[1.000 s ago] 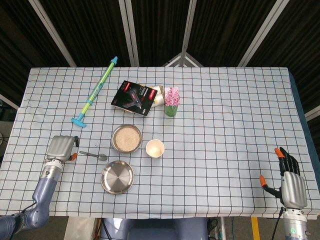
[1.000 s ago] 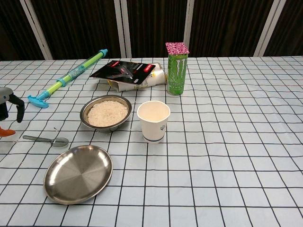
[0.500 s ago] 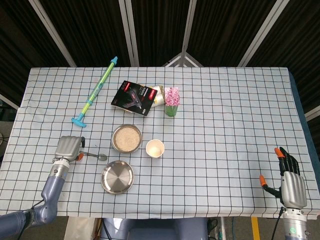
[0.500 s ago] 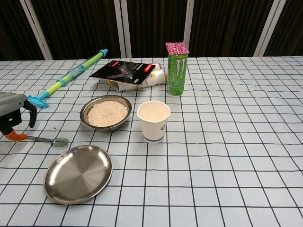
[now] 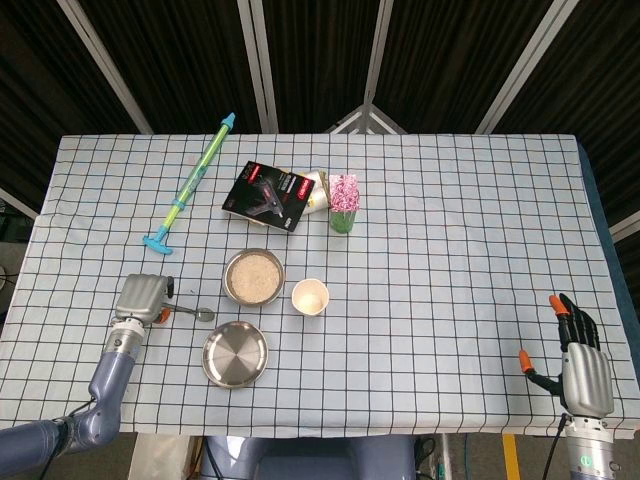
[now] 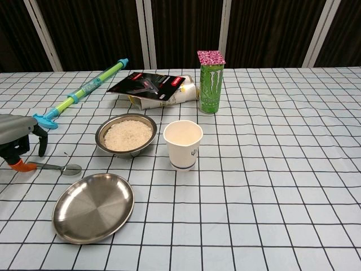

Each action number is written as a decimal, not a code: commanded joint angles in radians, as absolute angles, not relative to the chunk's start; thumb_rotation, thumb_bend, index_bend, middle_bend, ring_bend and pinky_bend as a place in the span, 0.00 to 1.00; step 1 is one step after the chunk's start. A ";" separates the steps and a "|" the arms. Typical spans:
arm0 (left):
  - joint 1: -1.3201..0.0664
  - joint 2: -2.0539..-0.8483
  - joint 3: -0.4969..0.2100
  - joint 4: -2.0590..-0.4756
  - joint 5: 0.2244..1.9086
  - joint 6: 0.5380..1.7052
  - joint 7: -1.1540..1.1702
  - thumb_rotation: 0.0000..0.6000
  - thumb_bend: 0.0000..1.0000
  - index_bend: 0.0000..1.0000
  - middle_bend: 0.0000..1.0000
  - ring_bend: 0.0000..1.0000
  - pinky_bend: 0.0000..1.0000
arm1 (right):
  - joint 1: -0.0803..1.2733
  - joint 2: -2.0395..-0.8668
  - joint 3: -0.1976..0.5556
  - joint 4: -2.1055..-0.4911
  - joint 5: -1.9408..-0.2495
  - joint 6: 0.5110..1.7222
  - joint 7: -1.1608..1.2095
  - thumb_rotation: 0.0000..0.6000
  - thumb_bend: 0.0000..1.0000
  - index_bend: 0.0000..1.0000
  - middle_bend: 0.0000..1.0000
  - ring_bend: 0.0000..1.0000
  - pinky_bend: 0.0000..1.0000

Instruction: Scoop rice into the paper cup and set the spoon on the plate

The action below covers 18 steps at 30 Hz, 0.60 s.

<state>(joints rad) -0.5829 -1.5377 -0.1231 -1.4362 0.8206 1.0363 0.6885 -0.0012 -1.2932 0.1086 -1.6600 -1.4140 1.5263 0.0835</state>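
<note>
A: Chest view, and the left hand [image 6: 18, 144] is down over the handle end of the spoon [image 6: 59, 167], fingers curled toward the cloth. An orange fingertip is right at the handle, but whether it actually has a grip, I cannot tell.

B: From the head view, same story: the left hand [image 5: 141, 299] is at the handle's end, and most of the handle and the spoon [image 5: 197, 314] bowl poke out toward the plate [image 5: 235, 354].

A: Taking the plate [image 6: 93, 206] as our marker: the spoon lies flat on the table just beyond its far-left rim, not on it. The rice bowl [image 6: 126, 134] sits beyond the plate, full of white rice. The paper cup [image 6: 183, 144] stands upright beyond and to the right of the plate, just beside the bowl.

B: And the right hand [image 5: 584, 366]? Well off to the right of the plate at the near table edge, fingers straight and a little apart, holding nothing.

A: Far beyond the plate, a green can [image 6: 210, 82], a black packet [image 6: 148, 85] and a long green-and-blue pump toy [image 6: 82, 91].
</note>
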 commanded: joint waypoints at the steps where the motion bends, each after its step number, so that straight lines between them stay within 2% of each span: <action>1: -0.588 -1.544 -0.122 -1.434 0.814 1.037 0.692 1.00 0.35 0.48 0.95 1.00 1.00 | -0.002 -1.293 0.109 -1.660 -1.414 1.527 0.083 1.00 0.38 0.02 0.00 0.00 0.00; 11: -0.602 -1.556 -0.108 -1.433 0.790 1.037 0.711 1.00 0.36 0.49 0.95 1.00 1.00 | -0.003 -1.295 0.110 -1.660 -1.414 1.530 0.082 1.00 0.38 0.02 0.00 0.00 0.00; 18: -0.606 -1.555 -0.102 -1.435 0.780 1.041 0.709 1.00 0.40 0.53 0.95 1.00 1.00 | -0.003 -1.295 0.110 -1.661 -1.414 1.531 0.081 1.00 0.38 0.02 0.00 0.00 0.00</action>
